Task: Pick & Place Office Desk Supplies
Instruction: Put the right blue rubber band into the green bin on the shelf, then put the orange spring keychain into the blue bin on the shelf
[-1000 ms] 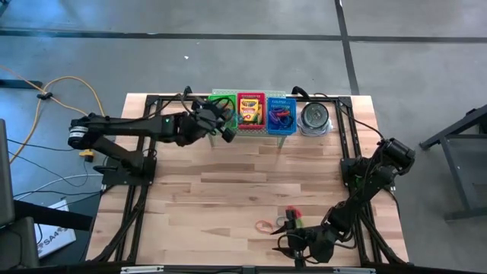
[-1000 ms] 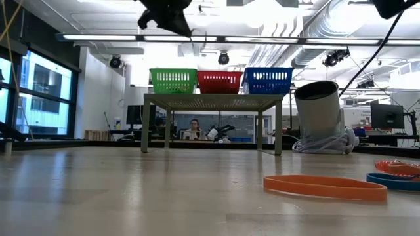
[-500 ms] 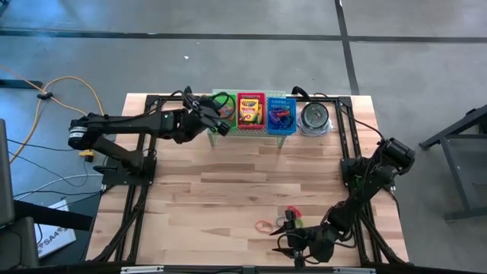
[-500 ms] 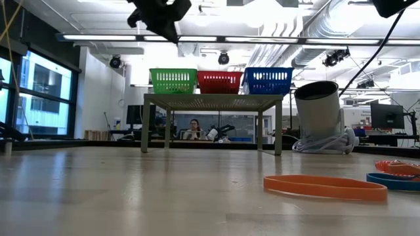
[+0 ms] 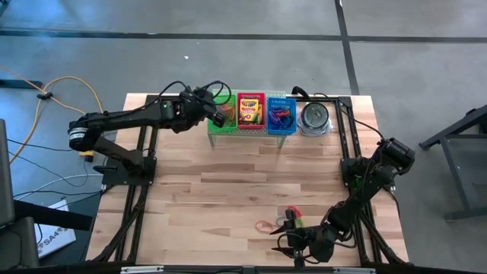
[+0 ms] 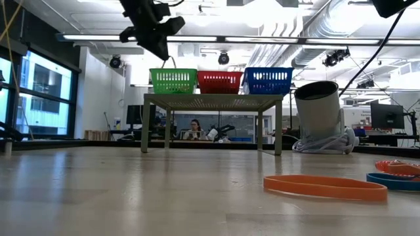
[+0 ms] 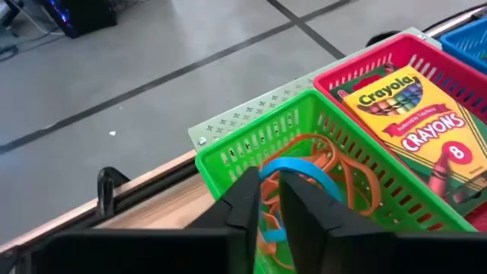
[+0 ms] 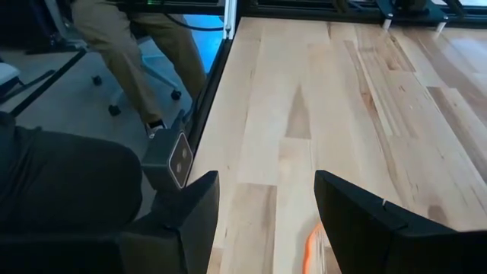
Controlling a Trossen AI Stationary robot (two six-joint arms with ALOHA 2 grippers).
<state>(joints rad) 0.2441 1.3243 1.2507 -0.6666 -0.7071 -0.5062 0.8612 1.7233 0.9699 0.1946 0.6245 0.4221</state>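
Observation:
Over the green basket (image 7: 251, 144) at the table's far edge, my left gripper (image 7: 270, 190) points slantwise down, its fingers a narrow slit apart. Orange rubber bands (image 7: 304, 143) and a blue one (image 7: 312, 173) lie in that basket. In the red basket (image 7: 358, 65) beside it lies a crayon box (image 7: 411, 114). Near the front right edge my right gripper (image 5: 293, 237) stands open over bare wood. An orange band (image 5: 264, 226) lies on the table just left of it. My left gripper: the blue band (image 7: 268, 228) shows in the slit between the fingers and runs on past their tips into the green basket. I cannot tell whether the fingers touch it.
Green, red and blue baskets (image 6: 268, 80) stand in a row on a small raised stand (image 6: 210, 98), with a round metal tin (image 5: 314, 116) to their right. More bands (image 6: 394, 172) lie at the front right. A seated person's legs (image 8: 114, 46) show beyond the table's near edge.
My left gripper has gone along the far edge toward the table's left, from above the border of the green and red baskets to above the green basket. It has also tipped further down. My right gripper has kept still.

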